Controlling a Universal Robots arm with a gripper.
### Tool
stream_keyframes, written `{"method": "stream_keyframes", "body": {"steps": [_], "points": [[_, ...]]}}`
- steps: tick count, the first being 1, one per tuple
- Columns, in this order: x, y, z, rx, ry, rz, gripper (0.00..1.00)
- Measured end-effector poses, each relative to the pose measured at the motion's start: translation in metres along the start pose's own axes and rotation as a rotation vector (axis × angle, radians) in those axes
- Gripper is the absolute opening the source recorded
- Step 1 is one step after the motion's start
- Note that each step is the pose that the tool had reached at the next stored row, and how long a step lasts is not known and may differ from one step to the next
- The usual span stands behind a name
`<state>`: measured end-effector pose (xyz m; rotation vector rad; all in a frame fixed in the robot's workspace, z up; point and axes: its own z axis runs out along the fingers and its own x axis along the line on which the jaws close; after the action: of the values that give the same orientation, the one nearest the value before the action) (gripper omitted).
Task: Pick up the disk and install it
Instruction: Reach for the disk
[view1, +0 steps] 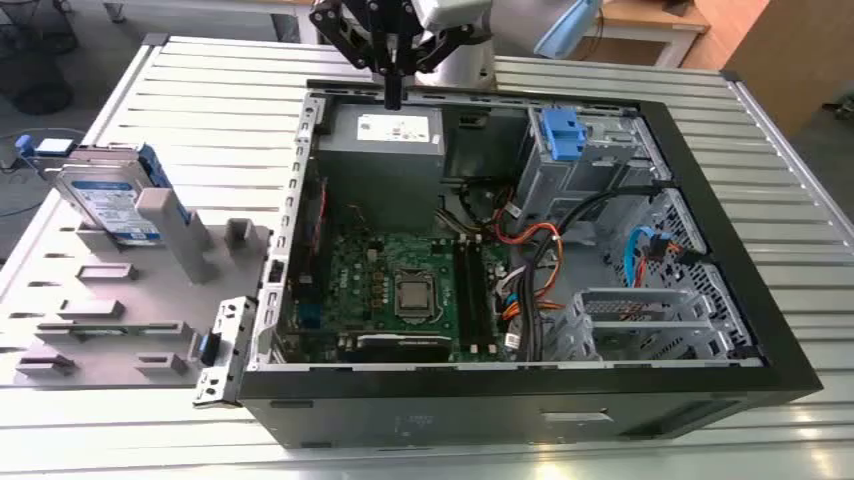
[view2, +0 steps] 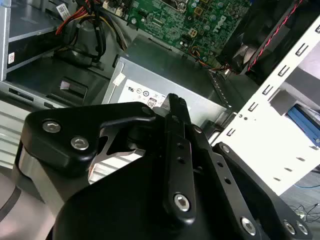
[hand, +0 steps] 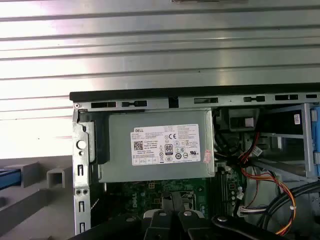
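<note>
- The gripper (view1: 394, 98) hangs above the far rim of the open case (view1: 534, 405), over the power supply (view1: 394, 135).
- Its fingers are closed together into one thin point and hold nothing; in the second wrist view the gripper (view2: 175, 102) shows the same pinched tip over the power supply (view2: 165, 70).
- The disk (view1: 114, 200) is well apart from the gripper, at the exterior view's left, outside the case.
- The disk stands on edge in a slot of a grey holder (view1: 120, 300), with its white-and-blue label facing the camera and its blue bracket along the edges.
- The holder lies on the slatted metal table (view1: 214, 90), just beside the case's side wall.
- Inside the case, the green motherboard (view1: 400, 280) lies flat on the floor, nearer the camera than the power supply.
- A blue tab (view1: 561, 135) sits in the bay at the far corner, toward the exterior view's right.
- A bare metal drive cage (view1: 641, 320) stands at the near corner on that same side, with orange and black cables (view1: 534, 240) between it and the motherboard.
- In the first wrist view, the power supply (hand: 157, 145) with its white sticker lies directly ahead of the gripper (hand: 167, 220), and the motherboard (hand: 150, 192) shows between them.
</note>
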<state>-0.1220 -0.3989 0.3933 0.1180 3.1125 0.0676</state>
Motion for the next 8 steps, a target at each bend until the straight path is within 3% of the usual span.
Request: {"method": "stream_keyframes", "body": {"steps": [8], "points": [[0.0,0.0,0.0,0.0,0.0,0.0,0.11]]}}
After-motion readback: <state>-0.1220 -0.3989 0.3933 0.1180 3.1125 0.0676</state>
